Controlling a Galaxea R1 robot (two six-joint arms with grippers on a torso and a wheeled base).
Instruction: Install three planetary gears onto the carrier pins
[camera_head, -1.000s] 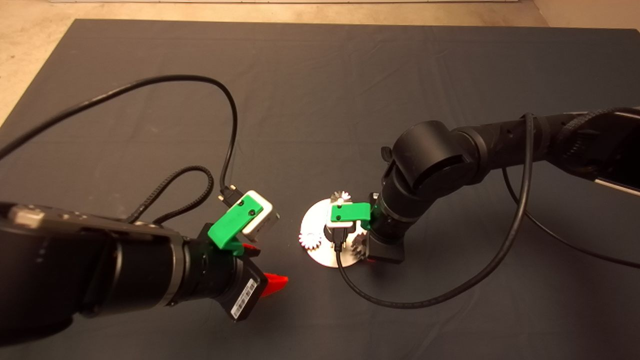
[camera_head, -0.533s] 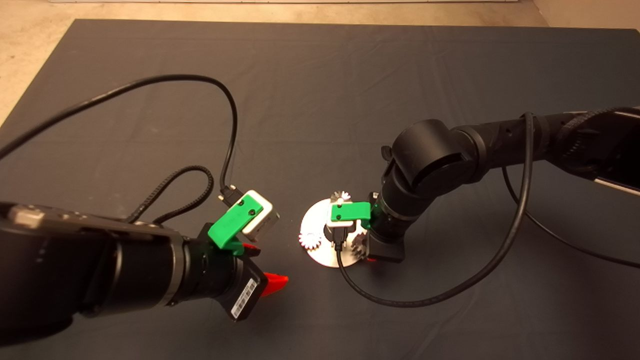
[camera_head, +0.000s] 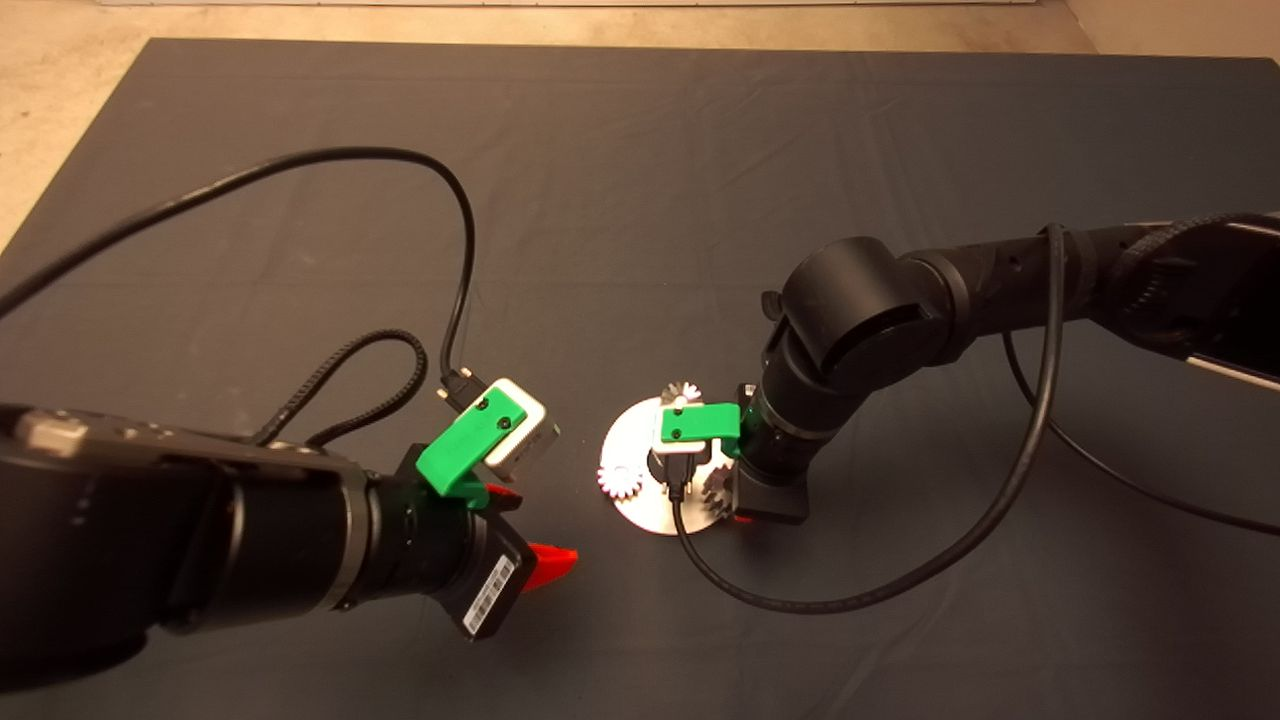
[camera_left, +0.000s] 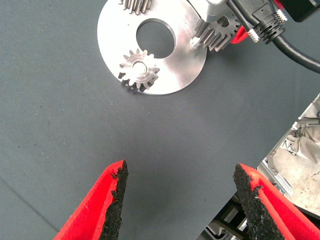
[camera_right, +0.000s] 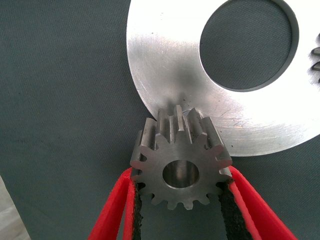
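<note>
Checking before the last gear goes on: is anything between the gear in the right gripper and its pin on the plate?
Nothing visible blocks it. The right gripper holds the third gear over the carrier plate rim, beside the pin. The other seated gear sits apart; the left gripper waits open, clear.

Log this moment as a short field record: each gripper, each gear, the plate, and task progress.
right gripper: over the plate's right edge, fingers shut on the third gear
third gear: held above the plate rim, bore not yet on a pin
left gripper: open, holding nothing, hovering over the mat beside the plate
carrier plate: flat on the dark mat
first gear: seated on a pin
second gear: at the plate's far edge, partly hidden
progress: two gears on the plate, one in hand
</note>
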